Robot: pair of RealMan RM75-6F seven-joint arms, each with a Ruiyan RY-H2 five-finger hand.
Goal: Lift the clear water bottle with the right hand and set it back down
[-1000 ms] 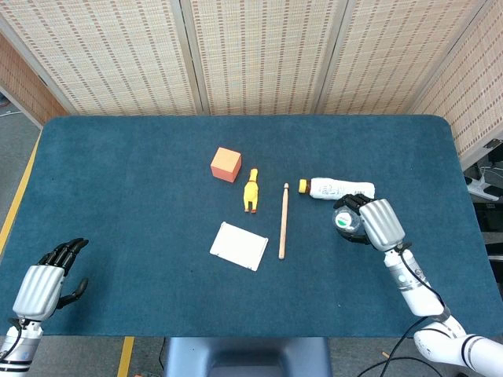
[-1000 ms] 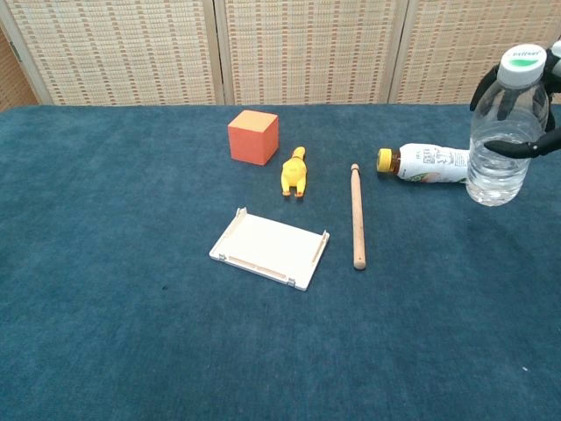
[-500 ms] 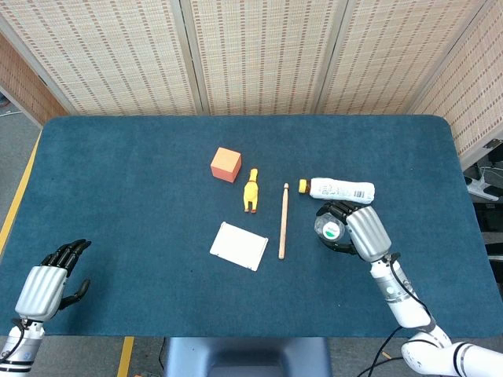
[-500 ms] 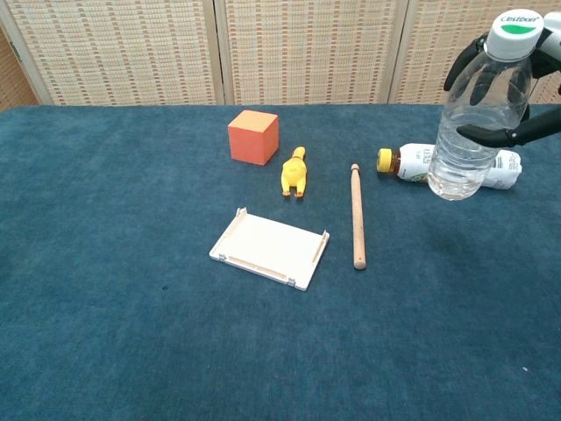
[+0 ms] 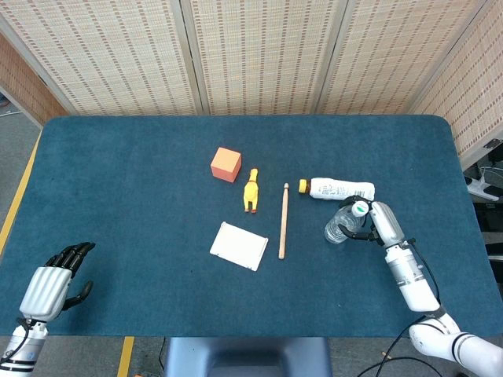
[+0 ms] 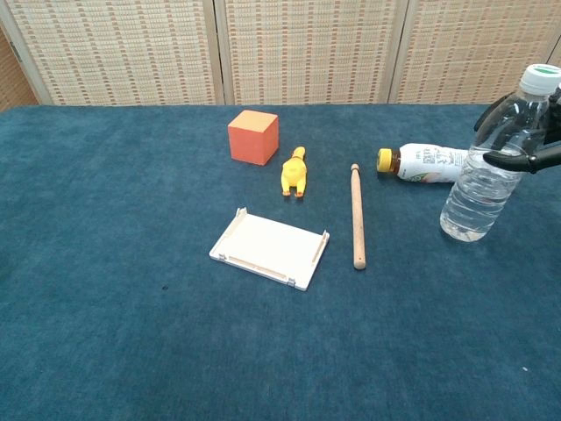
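Observation:
The clear water bottle [image 6: 487,171] with a white and green cap leans to the right, its base low at the blue table [image 6: 131,351] right of the middle. My right hand [image 5: 380,223] grips its upper part, with dark fingers [image 6: 524,159] wrapped around the shoulder at the chest view's right edge. From the head view the bottle [image 5: 343,224] lies slanted just below the white labelled bottle [image 5: 339,188]. My left hand [image 5: 52,282] hovers at the table's near left corner, fingers apart, holding nothing.
The white labelled bottle [image 6: 429,163] with a yellow cap lies on its side just behind the clear one. A wooden stick [image 6: 356,216], a yellow toy [image 6: 294,172], an orange cube [image 6: 252,136] and a white tray [image 6: 270,247] lie left of it.
The right hand has carried the clear bottle down a little; the bottle now tilts with its base near the cloth. The left hand barely shifted.

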